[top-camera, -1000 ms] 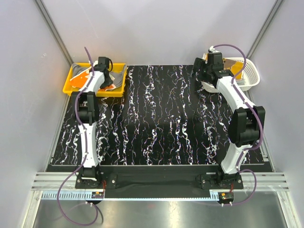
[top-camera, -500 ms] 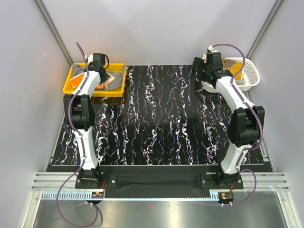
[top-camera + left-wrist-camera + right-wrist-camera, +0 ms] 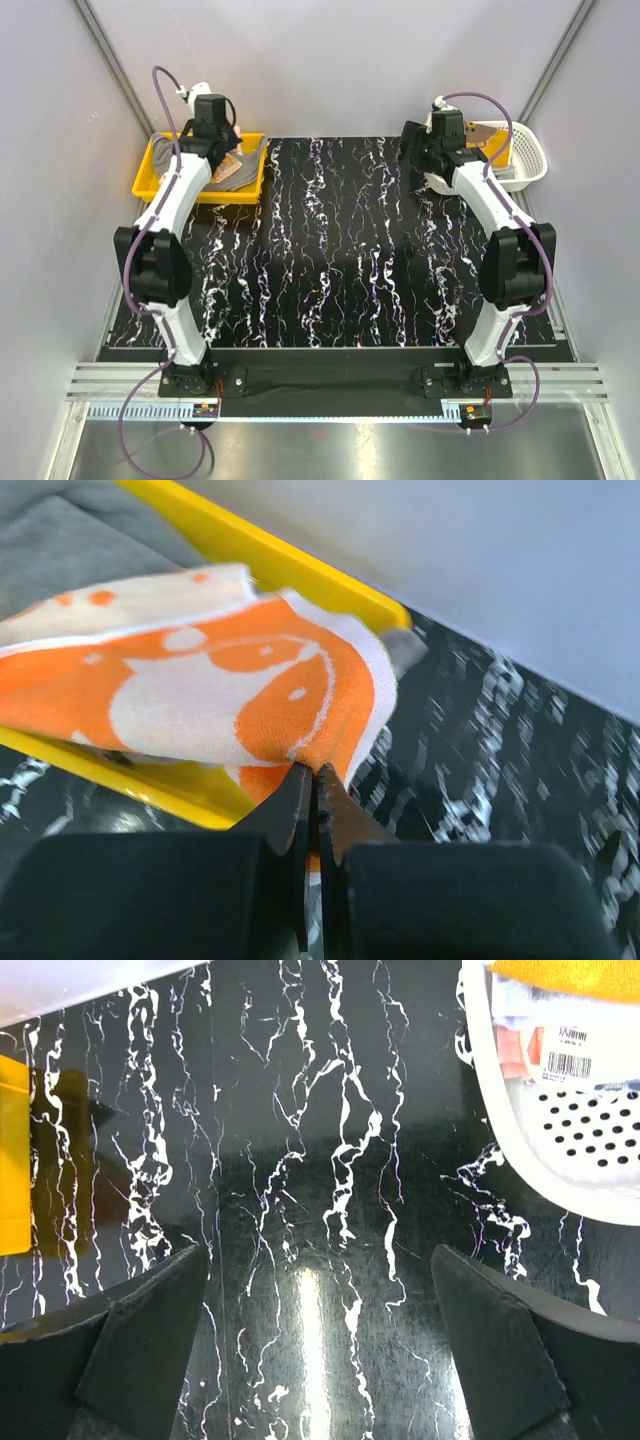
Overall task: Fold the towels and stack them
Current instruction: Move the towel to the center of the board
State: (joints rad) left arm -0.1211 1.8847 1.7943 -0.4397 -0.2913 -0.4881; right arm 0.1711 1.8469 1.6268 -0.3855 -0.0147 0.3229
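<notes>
Bright even light, glare patch on table (image 3: 305,1305), blurry close foreground

Bare marbled table (image 3: 340,250) mid-scene, yellow tray (image 3: 141,184) blocking far-left corner, white basket (image 3: 533,165) far-right.

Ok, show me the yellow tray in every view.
Top external: tray at the far left, by the table corner.
Left wrist: tray rim crosses the top, behind the orange towel.
Right wrist: tray sliver at the left edge.
Shared landmark: the black marbled table.
</notes>
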